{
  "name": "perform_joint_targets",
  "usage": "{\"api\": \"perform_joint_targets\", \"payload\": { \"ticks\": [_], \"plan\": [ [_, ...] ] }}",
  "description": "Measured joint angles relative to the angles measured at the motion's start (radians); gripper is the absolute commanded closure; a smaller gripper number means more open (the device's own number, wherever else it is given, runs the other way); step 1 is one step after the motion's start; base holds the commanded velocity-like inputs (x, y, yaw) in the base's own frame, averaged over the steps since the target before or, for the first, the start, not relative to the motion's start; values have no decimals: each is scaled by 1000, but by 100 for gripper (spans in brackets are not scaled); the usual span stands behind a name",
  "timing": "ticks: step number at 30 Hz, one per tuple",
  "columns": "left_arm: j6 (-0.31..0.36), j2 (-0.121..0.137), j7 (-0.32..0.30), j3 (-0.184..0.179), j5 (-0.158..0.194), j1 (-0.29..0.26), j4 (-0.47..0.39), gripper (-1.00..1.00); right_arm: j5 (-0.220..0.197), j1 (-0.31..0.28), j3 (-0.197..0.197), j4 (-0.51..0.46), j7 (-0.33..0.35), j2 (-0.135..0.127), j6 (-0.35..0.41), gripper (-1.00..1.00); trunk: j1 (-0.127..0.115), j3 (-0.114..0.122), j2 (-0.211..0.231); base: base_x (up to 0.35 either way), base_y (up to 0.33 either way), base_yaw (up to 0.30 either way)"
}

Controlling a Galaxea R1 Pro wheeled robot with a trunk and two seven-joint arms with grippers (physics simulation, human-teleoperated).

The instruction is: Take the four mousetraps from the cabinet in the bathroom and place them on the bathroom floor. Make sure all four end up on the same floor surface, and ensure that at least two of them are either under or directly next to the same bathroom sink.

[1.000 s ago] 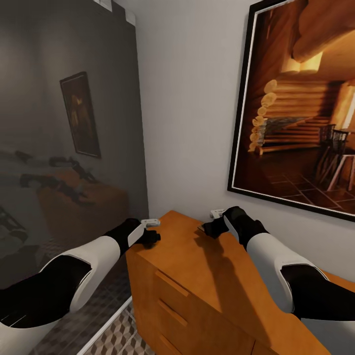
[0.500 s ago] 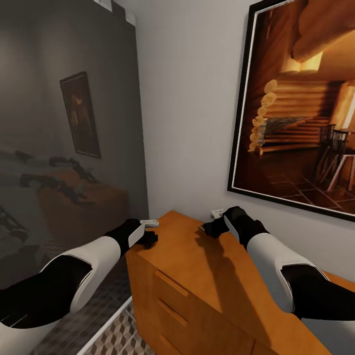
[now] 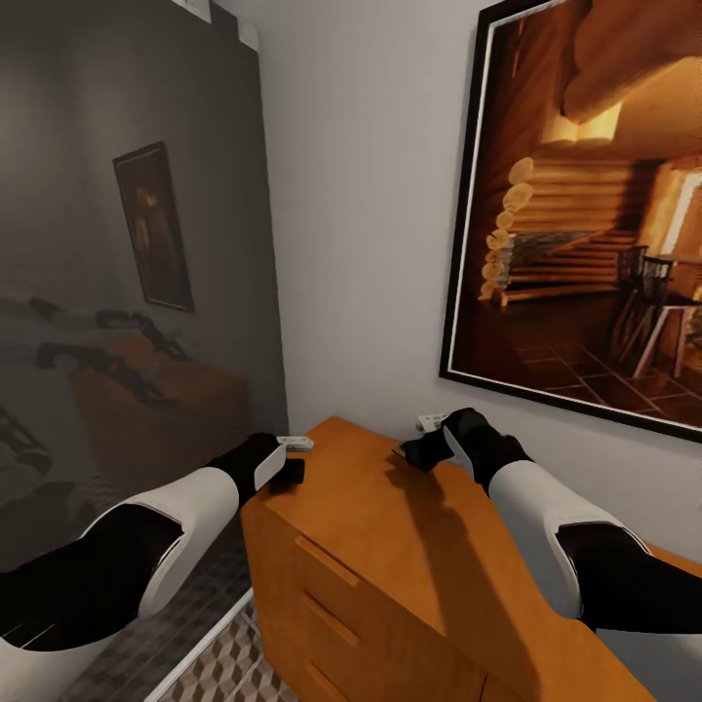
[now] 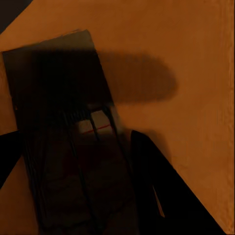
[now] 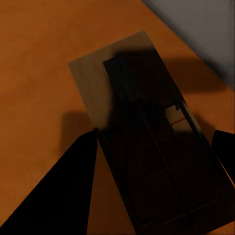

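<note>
claws, left (image 3: pixel 291 470) and right (image 3: pixel 408 453), each straddle an unlabelled mousetrap (image 4: pixel 73 142) on the cabinet (image 3: pixel 390 546); grip unclear.

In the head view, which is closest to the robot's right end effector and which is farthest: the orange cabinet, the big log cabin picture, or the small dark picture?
From the right end effector:
1. Cabinet: directly beneath it, nearest.
2. Big log cabin picture: on the wall above and to the right.
3. Small dark picture: high on the dark wall at far left, farthest.
</note>
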Motion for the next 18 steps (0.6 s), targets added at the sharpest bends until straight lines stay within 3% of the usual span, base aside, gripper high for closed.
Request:
{"api": "perform_joint_targets", "payload": {
  "ticks": [13,18],
  "plan": [
    [-4,-2,0,8,1,0,0,100,0,0,0,0,0,0,0,100,0,0,0,0,-3,0],
    [-5,3,-4,15,21,1,-9,100,0,0,0,0,0,0,0,100,0,0,0,0,0,0]
  ]
}}
